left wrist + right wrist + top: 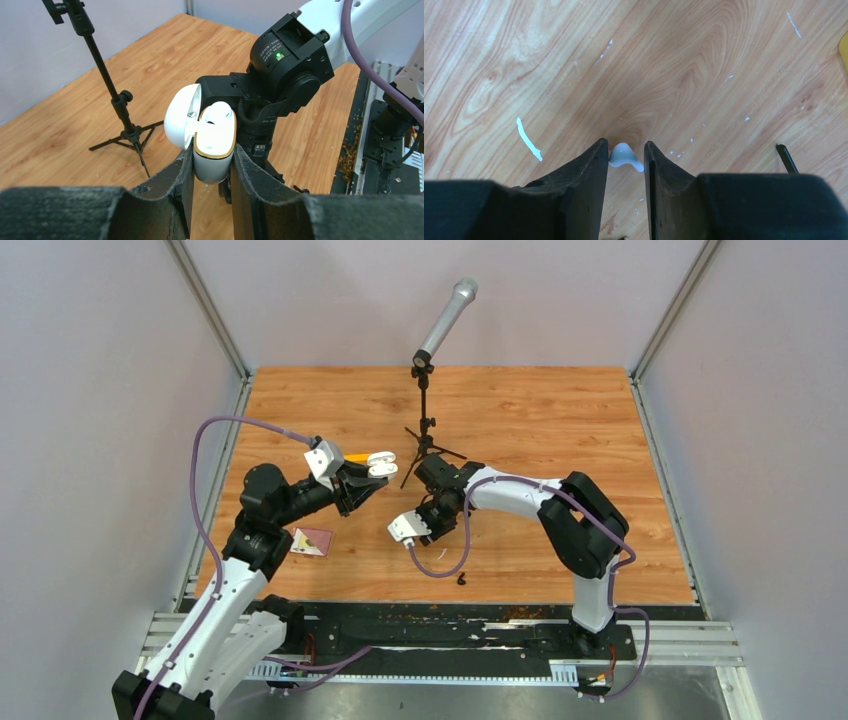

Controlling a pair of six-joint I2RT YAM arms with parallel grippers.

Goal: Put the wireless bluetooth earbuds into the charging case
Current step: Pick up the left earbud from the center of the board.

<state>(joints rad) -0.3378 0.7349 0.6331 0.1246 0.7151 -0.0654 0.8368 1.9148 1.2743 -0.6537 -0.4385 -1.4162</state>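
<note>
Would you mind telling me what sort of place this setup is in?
Likely a robot lab recording cell: plain panel walls on metal framing, a wooden tabletop, and a microphone on a tripod.

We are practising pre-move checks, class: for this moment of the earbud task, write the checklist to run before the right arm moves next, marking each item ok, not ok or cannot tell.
1. The charging case clamped in the left gripper: ok, a finger presses each side.
2. The lid open: ok, swung back to the left.
3. A free socket in the case: cannot tell; one seated earbud shows, glare hides the rest.
4. The loose earbud between the fingers of the right gripper: ok, centred.
5. Grip on it closed: cannot tell; slim gaps may remain.
6. The loose earbud off the wooden table: cannot tell.
</note>
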